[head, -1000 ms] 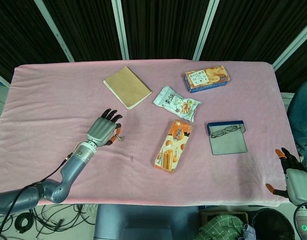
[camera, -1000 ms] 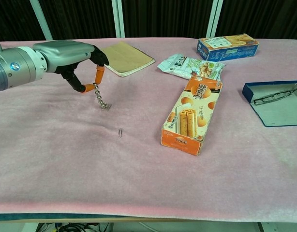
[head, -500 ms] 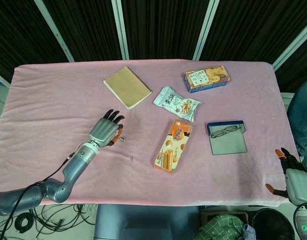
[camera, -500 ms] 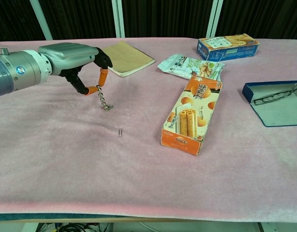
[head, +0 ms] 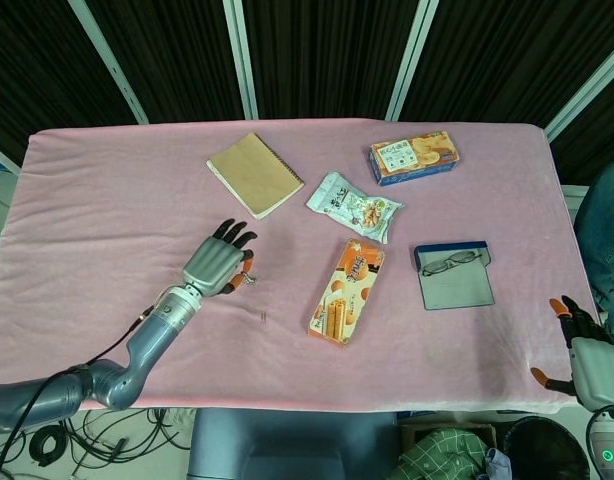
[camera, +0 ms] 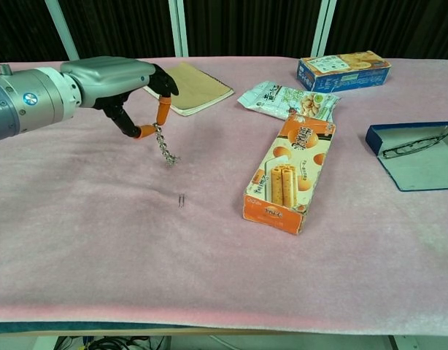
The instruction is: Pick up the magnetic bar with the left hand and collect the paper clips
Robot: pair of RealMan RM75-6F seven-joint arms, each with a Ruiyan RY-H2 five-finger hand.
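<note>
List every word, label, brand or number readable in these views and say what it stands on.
None can be read with certainty.
Orange snack box: printed text, too small to read.
Blue biscuit box: label text, blurred.
Snack bag: printing, too small to read.
Left arm's wrist: a round blue mark, not legible.
Notebook and glasses case: no text visible.
</note>
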